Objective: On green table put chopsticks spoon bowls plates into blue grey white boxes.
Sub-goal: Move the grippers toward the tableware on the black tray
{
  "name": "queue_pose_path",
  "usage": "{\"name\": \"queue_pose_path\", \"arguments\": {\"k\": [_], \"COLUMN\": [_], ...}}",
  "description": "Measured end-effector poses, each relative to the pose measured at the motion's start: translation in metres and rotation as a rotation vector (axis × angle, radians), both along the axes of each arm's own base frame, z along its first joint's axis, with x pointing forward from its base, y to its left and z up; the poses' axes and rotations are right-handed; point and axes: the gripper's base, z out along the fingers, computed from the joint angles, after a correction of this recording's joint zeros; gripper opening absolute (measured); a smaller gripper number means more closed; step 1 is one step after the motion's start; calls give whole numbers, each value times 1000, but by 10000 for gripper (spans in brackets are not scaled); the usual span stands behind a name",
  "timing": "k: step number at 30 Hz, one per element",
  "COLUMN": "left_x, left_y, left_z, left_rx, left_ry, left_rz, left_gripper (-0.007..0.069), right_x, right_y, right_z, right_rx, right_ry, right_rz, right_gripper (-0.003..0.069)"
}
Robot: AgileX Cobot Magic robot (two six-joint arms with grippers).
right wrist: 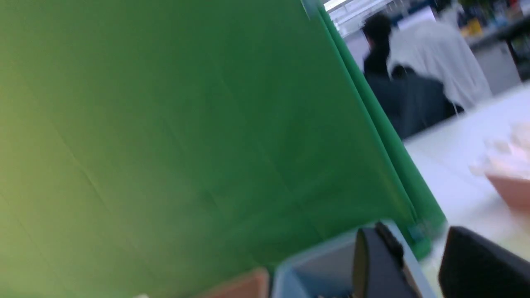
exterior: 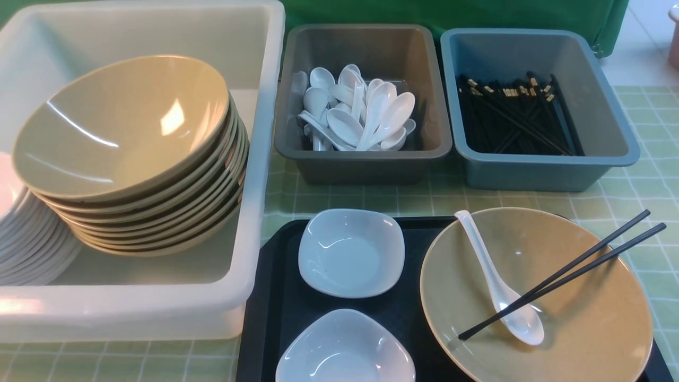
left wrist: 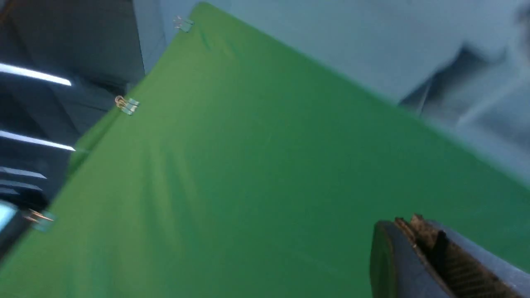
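Note:
On the black tray (exterior: 270,302) a tan bowl (exterior: 589,329) holds a white spoon (exterior: 496,284) and a pair of black chopsticks (exterior: 575,269) laid across it. Two white plates (exterior: 350,252) (exterior: 345,350) sit to its left. The white box (exterior: 260,159) holds a stack of bowls (exterior: 127,138) and plates (exterior: 26,244). Neither gripper shows in the front view. The left wrist view has my left gripper (left wrist: 408,221) shut and empty before a green backdrop. My right gripper (right wrist: 418,238) is open, with nothing between its fingers, short of the blue box (right wrist: 314,269).
The grey box (exterior: 366,162) holds several white spoons (exterior: 355,114). The blue box (exterior: 536,172) holds several black chopsticks (exterior: 520,116). The green table (exterior: 652,132) runs to the right, with a green backdrop (exterior: 451,13) behind the boxes.

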Motion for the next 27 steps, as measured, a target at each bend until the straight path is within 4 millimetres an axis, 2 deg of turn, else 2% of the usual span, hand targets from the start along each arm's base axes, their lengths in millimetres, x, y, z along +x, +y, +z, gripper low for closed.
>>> {"name": "queue_pose_path", "arguments": {"k": [2,3,4,5,6,7,8,9,10,11,12,13,14,20,23,27], "left_x": [0,-2,1,2,4,8,13,20,24,35,42,43,50,59,61,63], "left_y": [-4,-4,-8,-9,-11,-11,-12,-12,-12,-12,-12,-11,-11,-16,-21,-37], "left_z": [38,42,66,72,102,102,120,127,128,132,132,132,129,120,111,92], "left_rx": [6,12,57,72,129,140,174,189,192,221,243,247,276,306,287,307], "left_ry": [42,41,106,128,210,255,372,459,485,628,690,707,761,801,821,866], "left_rz": [-54,-56,-66,-67,-61,-61,-54,-52,-52,-44,-37,-36,-28,-72,-138,-315], "left_gripper": [-1,-1,-1,-1,-1,-1,-1,-1,-1,-1,-1,-1,-1,-1,-1,-1], "right_x": [6,7,13,18,25,28,42,51,53,69,76,77,89,114,121,137], "right_y": [1,1,1,1,2,2,2,1,1,1,0,0,1,12,19,38], "right_z": [40,43,63,67,84,88,96,98,98,92,88,86,76,38,30,14], "right_rx": [-75,-83,-144,-162,-242,-261,-342,-386,-398,-440,-448,-447,-444,-537,-537,-667], "right_ry": [43,50,106,134,209,230,318,373,384,482,528,540,634,936,982,1020], "right_rz": [-6,-7,-8,-6,-1,1,13,24,26,53,68,73,110,380,481,661], "right_gripper": [236,236,236,236,236,236,236,236,236,236,236,236,236,236,236,236]}}
